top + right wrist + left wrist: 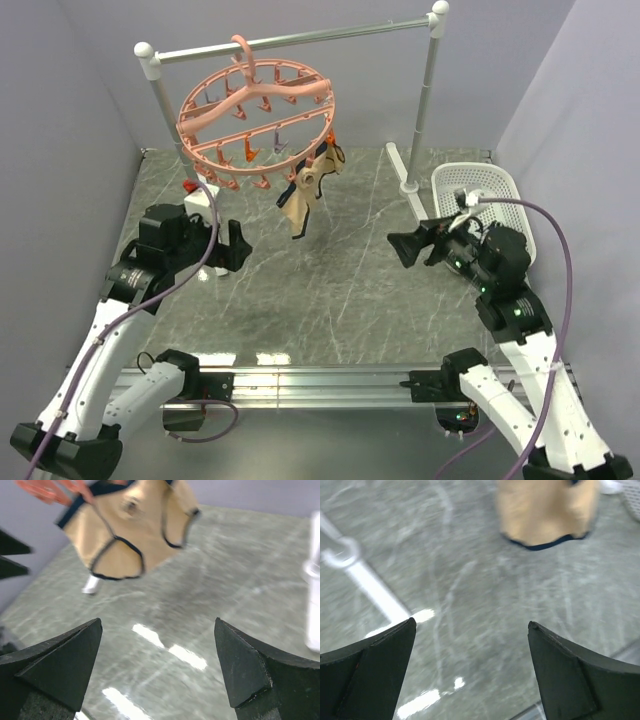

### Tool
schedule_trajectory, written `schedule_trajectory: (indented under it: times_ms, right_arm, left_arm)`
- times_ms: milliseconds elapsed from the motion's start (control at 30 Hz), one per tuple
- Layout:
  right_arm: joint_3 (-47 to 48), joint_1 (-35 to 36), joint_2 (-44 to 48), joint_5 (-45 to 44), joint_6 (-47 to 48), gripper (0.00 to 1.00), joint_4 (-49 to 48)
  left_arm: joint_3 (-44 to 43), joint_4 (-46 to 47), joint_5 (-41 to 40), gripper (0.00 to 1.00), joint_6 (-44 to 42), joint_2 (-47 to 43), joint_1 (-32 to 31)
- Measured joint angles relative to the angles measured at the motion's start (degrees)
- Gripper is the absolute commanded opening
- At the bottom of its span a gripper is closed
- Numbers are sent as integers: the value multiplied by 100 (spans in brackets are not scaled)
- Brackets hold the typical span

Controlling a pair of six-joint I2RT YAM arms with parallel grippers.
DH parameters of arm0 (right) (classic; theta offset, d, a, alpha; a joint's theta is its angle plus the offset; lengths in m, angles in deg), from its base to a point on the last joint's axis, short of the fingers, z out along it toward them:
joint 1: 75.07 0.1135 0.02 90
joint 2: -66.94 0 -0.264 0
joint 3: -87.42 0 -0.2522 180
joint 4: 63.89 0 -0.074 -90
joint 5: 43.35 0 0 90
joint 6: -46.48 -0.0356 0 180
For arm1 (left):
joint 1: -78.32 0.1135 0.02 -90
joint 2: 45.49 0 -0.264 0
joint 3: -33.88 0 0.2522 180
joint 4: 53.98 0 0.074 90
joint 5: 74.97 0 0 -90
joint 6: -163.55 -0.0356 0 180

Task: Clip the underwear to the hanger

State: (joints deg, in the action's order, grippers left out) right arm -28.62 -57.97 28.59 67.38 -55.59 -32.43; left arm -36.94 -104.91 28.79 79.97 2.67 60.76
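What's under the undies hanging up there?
The grey marbled table, with a gap between. The underwear dangles from the pink hanger. From above, the cloth hides the patch of table right behind it.

Light was bright and even; white glare streaks lay on the tabletop (pixel 240 580) below the underwear (pixel 125 535); both wrist views were blurred.
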Motion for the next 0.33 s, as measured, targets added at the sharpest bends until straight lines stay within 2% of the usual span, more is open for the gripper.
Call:
schedule_trajectory:
  times_ms: [200, 333]
  right_arm:
    - [-610, -417, 815, -162, 83, 100, 232]
    - [-743, -678, 1224, -162, 63, 100, 260]
  left_arm:
    - [225, -208, -662, 99, -87, -367, 503]
    - [315, -219, -874, 99, -129, -645, 599]
